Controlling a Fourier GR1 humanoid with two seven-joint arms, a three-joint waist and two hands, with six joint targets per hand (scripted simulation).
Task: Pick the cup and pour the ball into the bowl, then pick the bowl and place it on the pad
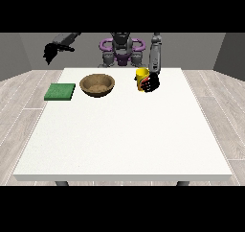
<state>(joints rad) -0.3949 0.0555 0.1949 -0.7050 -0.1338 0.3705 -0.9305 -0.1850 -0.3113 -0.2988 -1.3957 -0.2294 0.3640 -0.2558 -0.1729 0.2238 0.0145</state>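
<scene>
We take the step in hand to be the pick of the small yellow cup, which stands on the large white table just right of the frame's centre, in its upper half. The black hand at the view's right is against the cup's right side, its fingers curled about the cup wall. The ball does not show from this angle (presumably it sits inside the cup).

To do this step well, we would keep the cup upright during the lift, so nothing rolls out early. We would then carry it leftward to the round brown wooden bowl, near the cup at upper centre, and tilt only once the rim is over the bowl's hollow.

The flat green square pad lies just left of the bowl. The hand at the view's left hangs raised at upper left, off the table; we cannot tell how its fingers lie.
</scene>
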